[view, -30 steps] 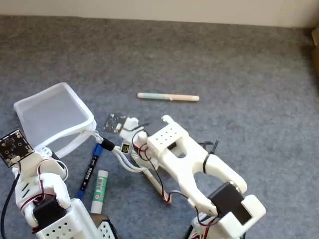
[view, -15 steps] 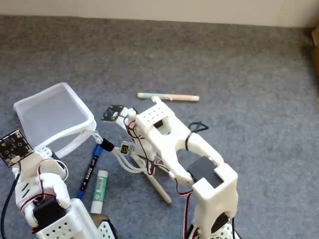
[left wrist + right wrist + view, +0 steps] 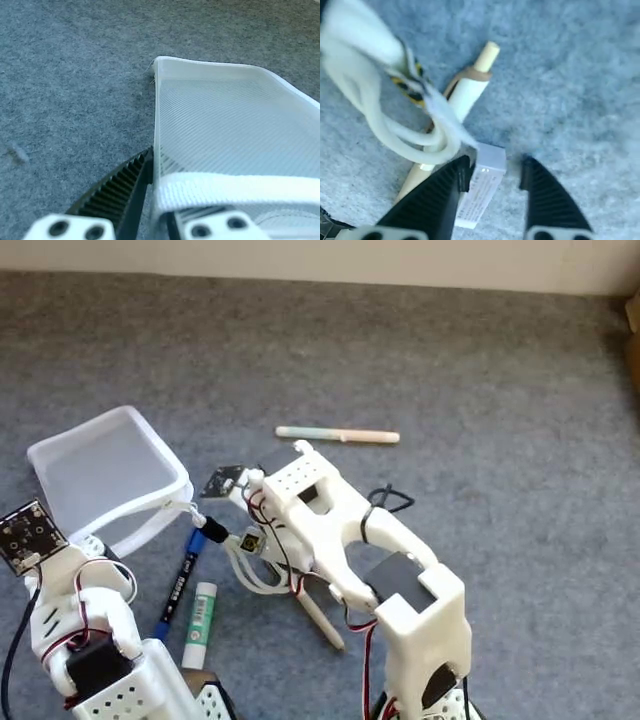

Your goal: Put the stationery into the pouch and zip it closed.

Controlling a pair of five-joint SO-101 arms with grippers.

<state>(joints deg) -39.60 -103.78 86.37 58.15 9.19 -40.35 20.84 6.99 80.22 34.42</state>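
The white mesh pouch (image 3: 108, 472) stands open at the left, and my left gripper (image 3: 155, 167) is shut on its near rim (image 3: 235, 186). My right gripper (image 3: 495, 172) is open and points down at the carpet, just right of the pouch's corner. A small white eraser-like block (image 3: 482, 189) lies between its fingers, touching one of them. A cream pen (image 3: 466, 95) lies right beside the block; its tip pokes out from under the right arm (image 3: 325, 620). A blue pen (image 3: 183, 578) and a glue stick (image 3: 202, 612) lie beside the pouch. Farther back lies a pastel pen (image 3: 338, 435).
White cables with a yellow-black tag (image 3: 250, 538) loop from the pouch's corner over the carpet by the blue pen. Grey carpet (image 3: 480, 370) stretches open behind and to the right. A pale wall edge runs along the back.
The right arm has swung left and tipped its wrist down over the cream pen and white block. The left arm and the pouch have stayed put.
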